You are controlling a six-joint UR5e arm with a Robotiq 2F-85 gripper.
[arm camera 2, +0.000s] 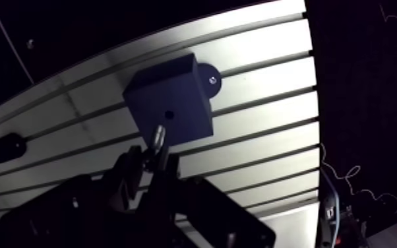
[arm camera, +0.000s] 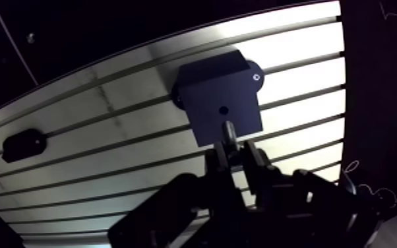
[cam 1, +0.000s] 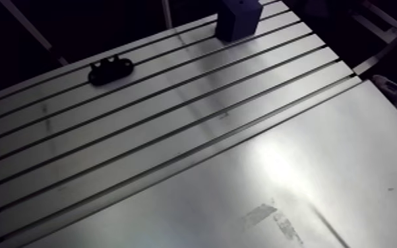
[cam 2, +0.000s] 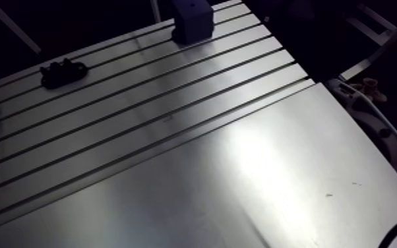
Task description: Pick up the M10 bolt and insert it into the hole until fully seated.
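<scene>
Between the fingers of my gripper (arm camera: 235,153) I see the M10 bolt (arm camera: 227,132) pinched, its pale shank sticking out past the fingertips. The wrist hangs over a dark block (arm camera: 217,92) and looks down on its top face. The bolt's tip sits over that face, just short of the hole (arm camera: 223,109), which shows as a small dark dot straight ahead of it. I cannot tell whether the tip touches the block. A rounded tab on the block's right side carries a bright screw (arm camera: 256,77). The block stands on the slotted desk (cam 1: 175,132). Well apart from it along the slots lies a small black fixture (cam 1: 111,70).
</scene>
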